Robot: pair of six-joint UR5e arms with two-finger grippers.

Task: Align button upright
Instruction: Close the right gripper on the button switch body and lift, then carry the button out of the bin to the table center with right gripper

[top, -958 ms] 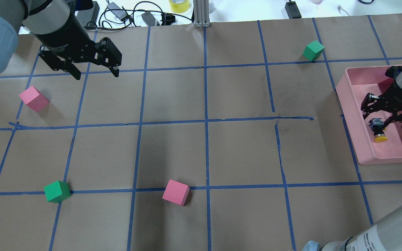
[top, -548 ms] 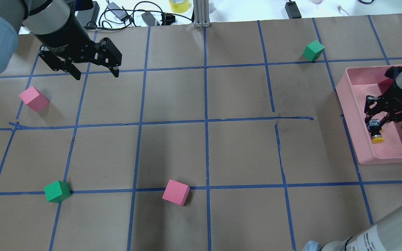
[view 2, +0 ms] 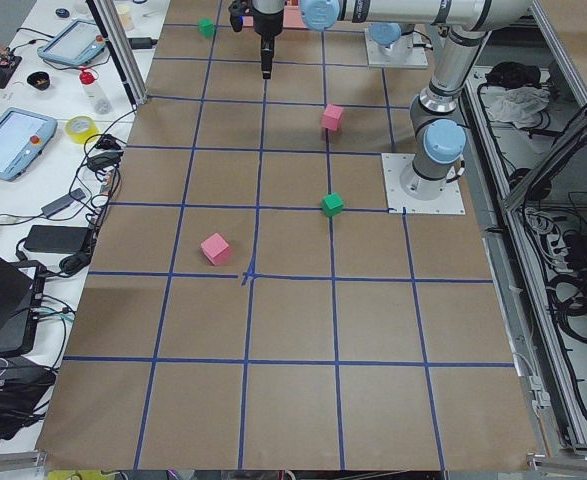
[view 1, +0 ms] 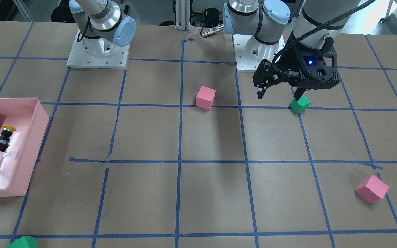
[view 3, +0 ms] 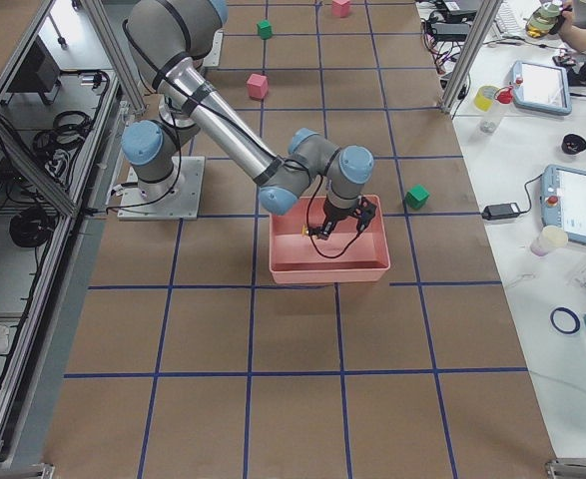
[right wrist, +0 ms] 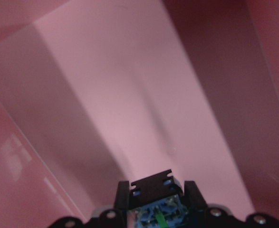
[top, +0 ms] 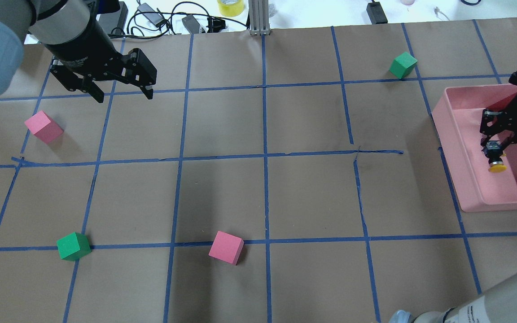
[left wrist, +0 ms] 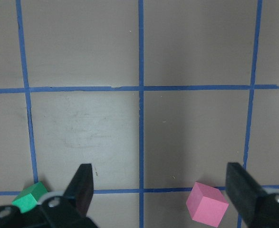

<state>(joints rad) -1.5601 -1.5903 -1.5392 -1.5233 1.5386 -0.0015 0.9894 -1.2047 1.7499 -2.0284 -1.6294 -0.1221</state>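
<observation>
The button (top: 495, 160) has a yellow cap, a black body and a grey base. It is inside the pink tray (top: 458, 166) at the table's right. My right gripper (top: 495, 150) is shut on the button's base end, and the cap points toward the robot side. The button also shows in the front view (view 1: 6, 133) and, from its base end, between the fingers in the right wrist view (right wrist: 156, 202). I cannot tell whether it touches the tray floor. My left gripper (top: 125, 95) is open and empty, above the far left of the table.
Pink cubes lie at the left (top: 43, 127) and front middle (top: 226, 247). Green cubes lie at the front left (top: 73, 246) and far right (top: 403, 65). The tray's walls (view 1: 43, 119) surround the right gripper. Cables and a tape roll (top: 230, 6) lie beyond the far edge.
My right gripper has moved with the button in it, slightly up inside the tray. The left arm has not moved.
</observation>
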